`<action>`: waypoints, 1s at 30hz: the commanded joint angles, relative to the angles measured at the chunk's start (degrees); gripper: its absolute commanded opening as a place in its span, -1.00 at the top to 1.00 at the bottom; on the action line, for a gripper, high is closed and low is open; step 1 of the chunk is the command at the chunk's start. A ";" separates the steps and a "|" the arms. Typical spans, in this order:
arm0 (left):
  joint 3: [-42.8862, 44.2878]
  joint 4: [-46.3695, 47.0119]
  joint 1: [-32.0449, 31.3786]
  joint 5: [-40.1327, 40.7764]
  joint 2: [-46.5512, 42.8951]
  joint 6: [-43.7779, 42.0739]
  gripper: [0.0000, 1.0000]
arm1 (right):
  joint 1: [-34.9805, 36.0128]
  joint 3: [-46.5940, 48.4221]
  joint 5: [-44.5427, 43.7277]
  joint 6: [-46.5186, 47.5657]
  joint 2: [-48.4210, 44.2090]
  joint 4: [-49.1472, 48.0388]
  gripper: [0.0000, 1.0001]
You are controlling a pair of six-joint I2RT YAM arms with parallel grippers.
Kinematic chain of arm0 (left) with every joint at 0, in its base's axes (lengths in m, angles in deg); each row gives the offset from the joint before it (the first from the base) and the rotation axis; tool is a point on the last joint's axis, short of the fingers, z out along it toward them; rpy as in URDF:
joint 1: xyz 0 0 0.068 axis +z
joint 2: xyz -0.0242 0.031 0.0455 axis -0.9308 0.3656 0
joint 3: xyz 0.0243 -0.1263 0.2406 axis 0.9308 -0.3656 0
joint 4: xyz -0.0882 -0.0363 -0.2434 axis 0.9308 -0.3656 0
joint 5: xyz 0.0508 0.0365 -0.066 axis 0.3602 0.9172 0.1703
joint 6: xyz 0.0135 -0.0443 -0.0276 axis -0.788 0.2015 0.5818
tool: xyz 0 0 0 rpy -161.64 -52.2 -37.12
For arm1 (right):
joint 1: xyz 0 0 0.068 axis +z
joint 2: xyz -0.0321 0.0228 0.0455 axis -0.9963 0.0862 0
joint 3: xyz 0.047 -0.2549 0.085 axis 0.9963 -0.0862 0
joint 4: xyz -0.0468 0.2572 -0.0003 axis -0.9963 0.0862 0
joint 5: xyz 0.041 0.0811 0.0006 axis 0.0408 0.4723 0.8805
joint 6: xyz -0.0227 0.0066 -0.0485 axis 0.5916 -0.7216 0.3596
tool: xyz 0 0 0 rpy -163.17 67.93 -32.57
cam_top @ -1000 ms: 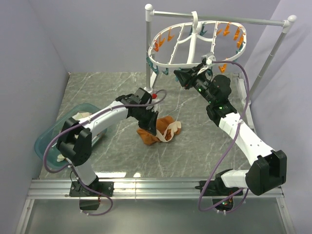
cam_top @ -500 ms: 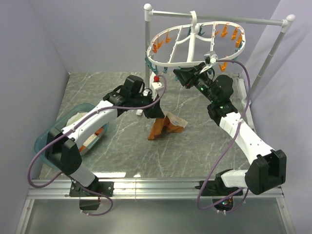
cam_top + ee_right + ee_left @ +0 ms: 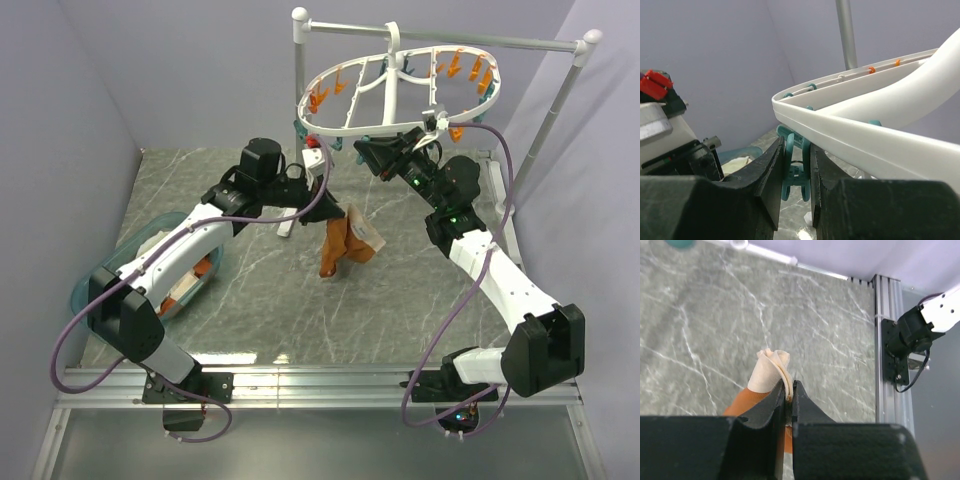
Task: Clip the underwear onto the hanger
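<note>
**Briefs held in the air, a clip pinched at the rim**

The left pincer (image 3: 335, 205) is clamped on the underwear (image 3: 345, 245). Its two black fingers (image 3: 771, 405) press together on the cream waistband, which bunches up just past the tips. The rust-orange cloth hangs from that grip over the middle of the tabletop (image 3: 250, 290). From where I stand I can't tell whether its lowest fold touches the marble or hangs above it.

Above and behind, the hanger (image 3: 330, 75) hangs by its hook from the top bar of the pole stand (image 3: 480, 41). The right pincer (image 3: 362, 150) is up at the hanger's near rim, closed on a teal clothespin (image 3: 795, 177) that dangles below the white edge — one finger on each side of it. Orange pins (image 3: 318, 98) line the rim to the left and along the far right.

The top edge of the underwear sits below the near rim and a little left of the right pincer, with open air between cloth and hanger. A broad stretch of grey marble lies between the garment and the aluminium rail (image 3: 320, 385) at the near edge.

At the left, a teal tub (image 3: 95, 290) of other cloths sits close to the purple wall, partly under the left arm. The stand's upright rises just behind the left wrist, so that side is tight. On the right, the stand's slanted leg and the right arm's cable crowd the corner.
</note>
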 commanded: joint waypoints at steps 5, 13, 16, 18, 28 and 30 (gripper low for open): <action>4.35 7.31 0.78 -3.87 1.25 1.46 1.00 | 1.98 -1.38 14.51 -6.40 0.69 -1.02 1.00; 5.76 13.55 1.21 -5.54 3.79 0.41 1.00 | 2.07 -1.03 14.95 -6.92 1.22 -1.73 1.00; 6.73 17.06 1.57 -6.68 5.20 1.55 1.00 | 1.80 -0.94 15.04 -6.83 1.13 -1.46 1.00; 7.60 18.73 1.66 -6.77 5.99 2.60 1.00 | 1.89 -0.94 15.04 -6.84 1.22 -1.55 1.00; 8.05 21.99 1.83 -8.86 7.58 2.78 1.00 | 1.89 -0.41 14.95 -6.04 1.75 -0.58 1.00; 7.35 22.25 2.01 -10.36 7.40 1.47 1.00 | 1.80 -0.32 15.74 -6.39 2.01 -1.55 1.00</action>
